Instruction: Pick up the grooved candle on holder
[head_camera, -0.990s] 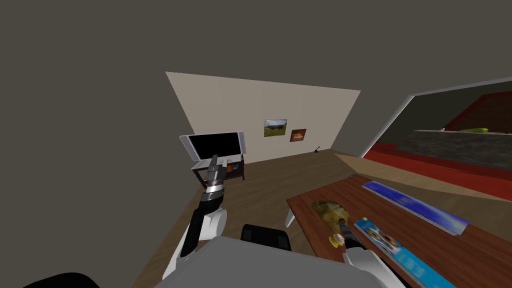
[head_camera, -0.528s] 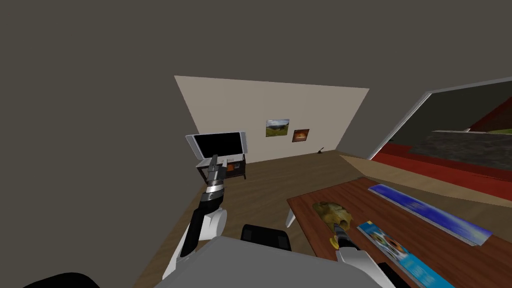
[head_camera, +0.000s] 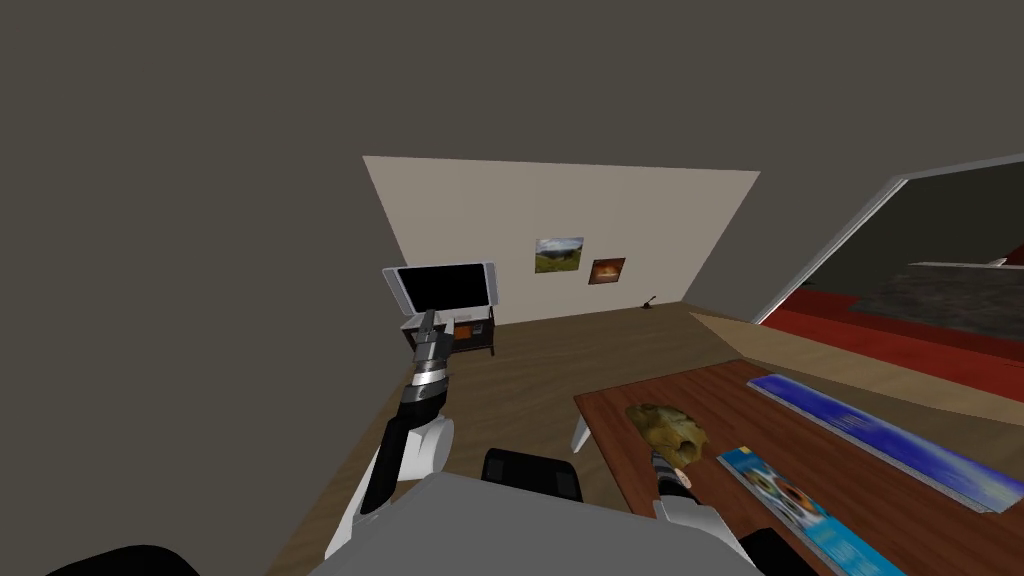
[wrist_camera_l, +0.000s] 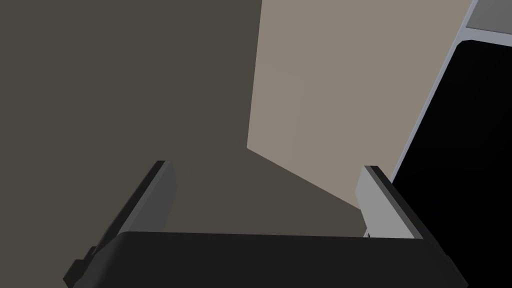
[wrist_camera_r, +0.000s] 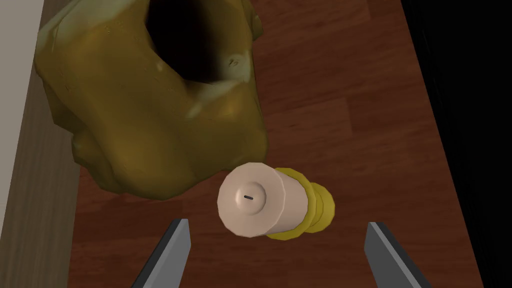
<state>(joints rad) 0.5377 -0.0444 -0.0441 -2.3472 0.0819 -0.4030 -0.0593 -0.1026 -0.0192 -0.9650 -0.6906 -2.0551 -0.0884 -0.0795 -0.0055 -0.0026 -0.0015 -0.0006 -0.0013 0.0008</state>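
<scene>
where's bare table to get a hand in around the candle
Bare table lies past the candle, away from the olive lump, and between lump and long blue box. Crowded where the lump sits right beside the candle.

Your head view has swung: the far wall (head_camera: 560, 240), the television (head_camera: 445, 288) and the doorway (head_camera: 920, 280) all sit further right in the frame. The long blue item (head_camera: 880, 440) on the desk (head_camera: 740, 410) now appears nearer the right edge of the frame. Your right pincer (head_camera: 660, 460) has shifted left in the frame and is now just below the olive lump (head_camera: 668, 430).
</scene>
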